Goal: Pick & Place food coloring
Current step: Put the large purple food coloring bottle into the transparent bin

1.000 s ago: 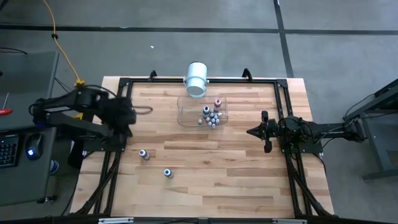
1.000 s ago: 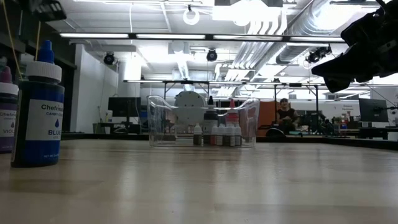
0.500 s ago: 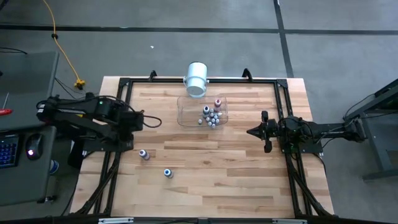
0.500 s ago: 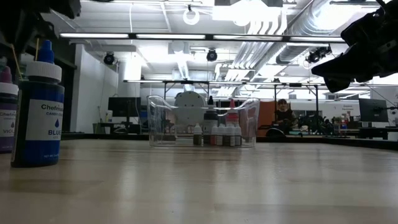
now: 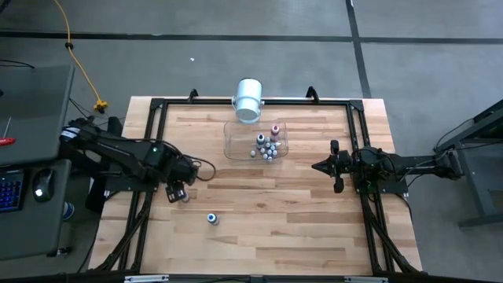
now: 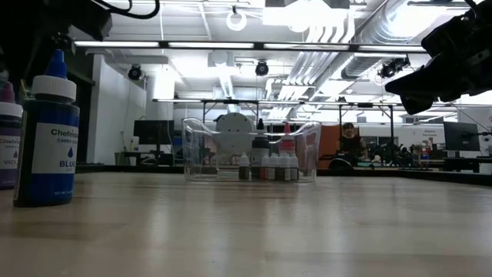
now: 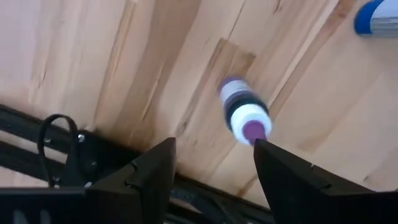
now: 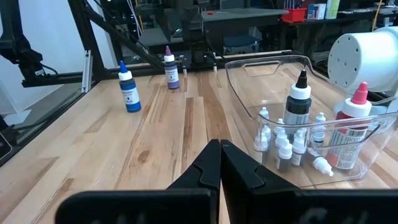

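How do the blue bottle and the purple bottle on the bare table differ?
The blue bottle has blue contents and a blue tip; the purple bottle has violet contents and a purple tip. The purple bottle stands right below the open left hand, while the blue bottle stands apart from both hands, nearer the table's front edge. Both are upright, with white caps, outside the clear tub.
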